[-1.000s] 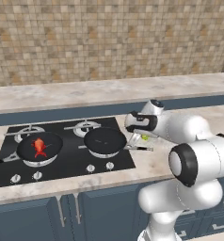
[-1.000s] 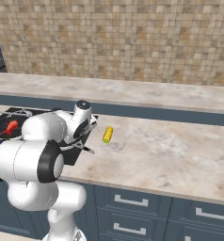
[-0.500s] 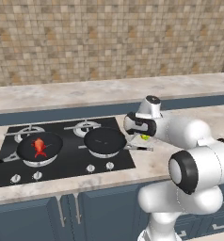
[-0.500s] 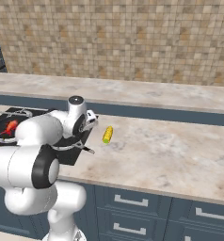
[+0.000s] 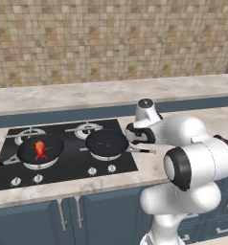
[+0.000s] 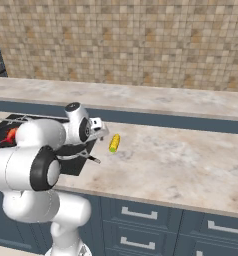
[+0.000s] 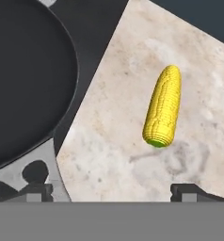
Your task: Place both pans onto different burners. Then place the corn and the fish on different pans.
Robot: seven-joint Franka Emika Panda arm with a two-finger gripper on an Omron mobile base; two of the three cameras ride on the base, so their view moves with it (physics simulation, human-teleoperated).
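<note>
Corn lying loose on the counter, jaws spread wide above it, nothing held.

Two pans are seen on the black cooktop (image 5: 73, 167): the left pan (image 5: 40, 149) is seated on a burner (image 5: 27, 134) and carries the red-orange fish (image 5: 39, 148); the right pan (image 5: 107, 143) is seated on its own burner and is empty, its handle pointed toward the arm. The corn (image 7: 163, 106) is observed flat on the marble counter (image 6: 181, 160), just beside the cooktop edge and apart from the right pan. The gripper (image 7: 116, 189) is held over the counter with the jaws fully apart and the corn between and beyond the fingertips (image 7: 188, 190), untouched.
</note>
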